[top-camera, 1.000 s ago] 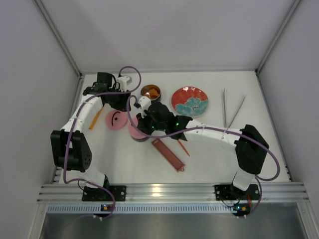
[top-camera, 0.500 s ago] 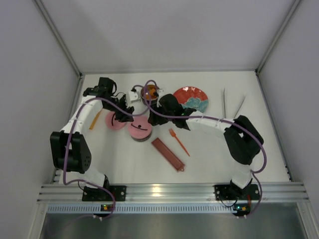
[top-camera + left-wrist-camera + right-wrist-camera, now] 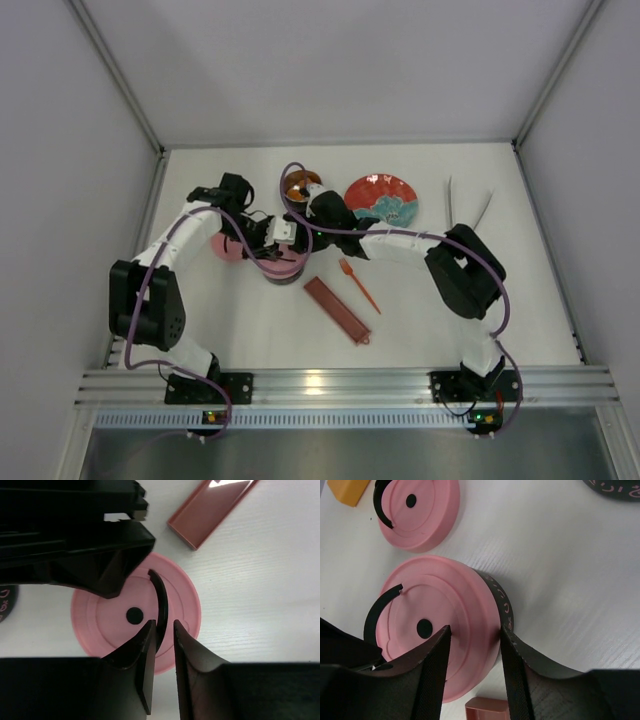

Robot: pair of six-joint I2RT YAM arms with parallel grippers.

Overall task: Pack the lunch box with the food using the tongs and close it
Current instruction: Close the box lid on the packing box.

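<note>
Closed tin (image 3: 283, 266) sits mid-table with its pink lid (image 3: 450, 605) on. The left gripper (image 3: 162, 630) is down on it, jaws narrow either side of the black handle (image 3: 162, 600); cannot tell if it is pinched. The right gripper (image 3: 472, 635) is over the same lid, jaws apart, holding nothing. A second lid (image 3: 425, 515) lies loose beside. Food (image 3: 305, 186) is in the open tin (image 3: 288, 182) behind. Tongs (image 3: 466, 215) lie far right, untouched.

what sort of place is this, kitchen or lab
Likely a robot lab cell: bare white walls enclose a white table, with left arm and right arm bolted to an aluminium rail.
</note>
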